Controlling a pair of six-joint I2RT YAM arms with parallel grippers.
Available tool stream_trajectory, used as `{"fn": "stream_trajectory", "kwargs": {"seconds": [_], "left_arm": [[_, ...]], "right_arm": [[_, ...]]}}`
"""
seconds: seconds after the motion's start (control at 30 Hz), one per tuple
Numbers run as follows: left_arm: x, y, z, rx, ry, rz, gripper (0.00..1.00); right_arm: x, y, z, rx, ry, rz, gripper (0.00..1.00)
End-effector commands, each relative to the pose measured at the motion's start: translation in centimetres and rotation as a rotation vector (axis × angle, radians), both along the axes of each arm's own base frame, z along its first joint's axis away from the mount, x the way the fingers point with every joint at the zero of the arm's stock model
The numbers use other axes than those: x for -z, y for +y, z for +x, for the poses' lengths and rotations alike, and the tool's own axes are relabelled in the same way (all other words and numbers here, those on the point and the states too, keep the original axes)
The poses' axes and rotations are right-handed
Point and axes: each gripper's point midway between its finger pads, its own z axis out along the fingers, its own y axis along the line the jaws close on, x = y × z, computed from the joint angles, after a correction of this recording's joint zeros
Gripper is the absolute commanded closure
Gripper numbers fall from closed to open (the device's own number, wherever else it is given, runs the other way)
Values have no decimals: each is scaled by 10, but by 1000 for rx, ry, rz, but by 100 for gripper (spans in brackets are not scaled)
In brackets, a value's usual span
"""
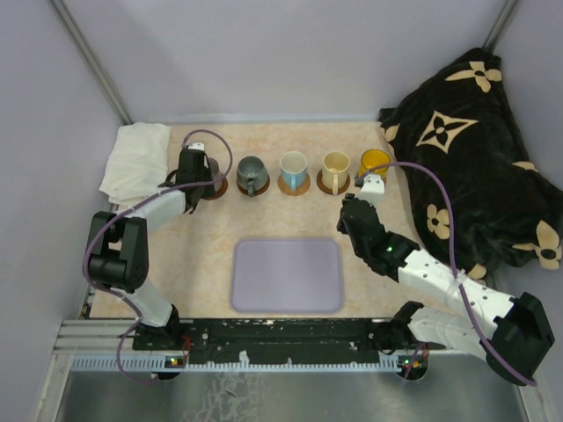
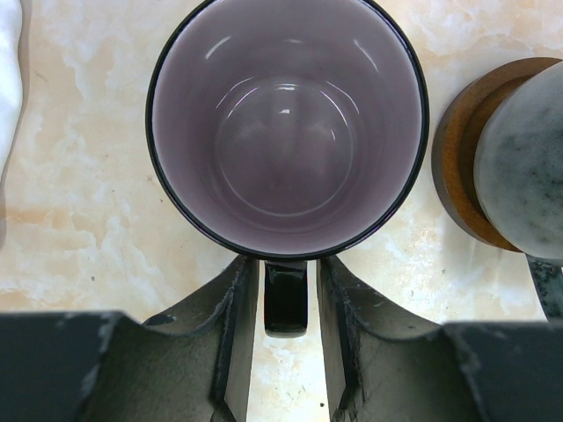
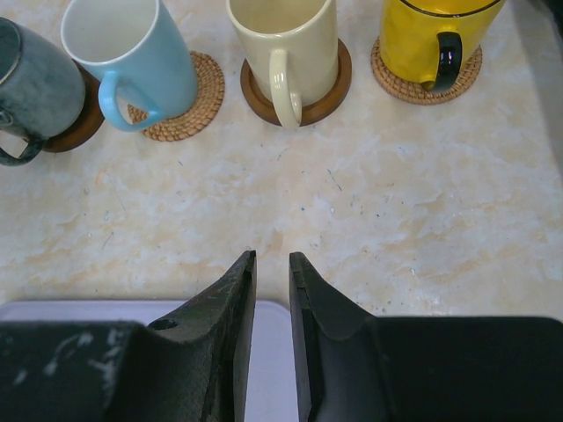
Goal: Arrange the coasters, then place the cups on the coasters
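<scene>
Nearest, the mounting rail (image 1: 281, 338) carries both arm bases at the counter's (image 1: 202, 246) edge. Just beyond it a lavender tray (image 1: 287, 275) lies flat.

The right gripper (image 3: 273, 257) hangs over the counter past the tray and short of the cup row. Its jaws are narrowly apart with nothing between them.

The left gripper (image 2: 286, 261) is at the left end of the row. Its jaws stand either side of the purple cup's (image 2: 286, 132) handle, and a thin gap shows on each side.

All five cups are upright in one line, each on a coaster:
- the purple cup on a dark coaster (image 1: 217, 189)
- the grey-green cup (image 1: 251, 173) on a dark disc (image 3: 79, 127)
- the blue cup (image 3: 132, 53) on a woven coaster (image 3: 189, 97)
- the cream cup (image 3: 286, 44) on a brown disc (image 3: 330, 92)
- the yellow cup (image 3: 431, 35) on a woven mat (image 3: 396, 83)

At the far left lies a white cloth (image 1: 136, 158), and at the far right a dark patterned blanket (image 1: 475, 149).
</scene>
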Motion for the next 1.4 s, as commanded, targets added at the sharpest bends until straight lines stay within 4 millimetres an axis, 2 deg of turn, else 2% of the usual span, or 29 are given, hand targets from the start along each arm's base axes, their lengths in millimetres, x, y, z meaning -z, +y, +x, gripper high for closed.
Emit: {"fn": "stream_trajectory", "kwargs": {"seconds": [0.0,0.23,1.13,1.23,1.37], "left_arm": [[-8,4,0,-13,-3,4,61],[-4,9,-10,-21,20,22,61],[-4,12,-14,-39,32,25,60],[-12,10,-14,-34,10,9,58],[-40,7,-12,-26,-58,-15,53]], "right_arm": [[-8,-1,5,25,-28,32,77],[-10,3,7,18,-35,44,77],[-7,1,6,21,-29,39,77],[-6,1,6,22,-26,33,77],[-5,0,7,27,-24,25,77]]}}
